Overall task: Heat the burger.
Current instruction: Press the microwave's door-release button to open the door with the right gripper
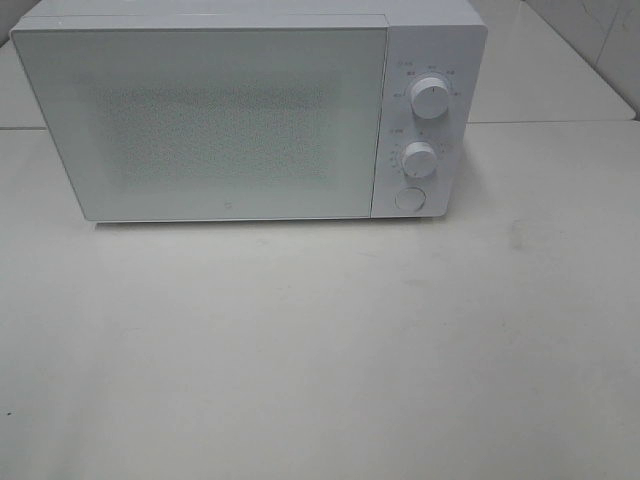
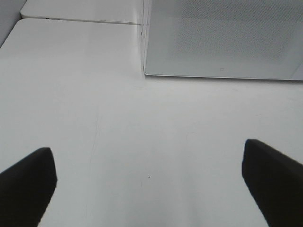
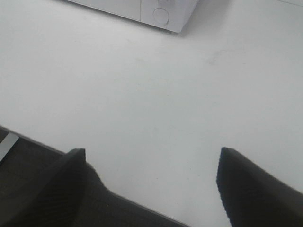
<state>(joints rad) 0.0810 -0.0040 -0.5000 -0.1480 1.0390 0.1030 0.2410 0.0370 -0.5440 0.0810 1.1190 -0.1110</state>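
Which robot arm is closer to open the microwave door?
Probably right. The right tool, open, faces the control end of the microwave, with the round button, likely the opener, in view. The left tool, also open, faces the other corner of the door, away from that button.

Left gripper is spread wide, its 2 dark fingers far apart and angled downward, holding nothing. Right gripper is likewise parted, its 2 fingers well apart and also empty.
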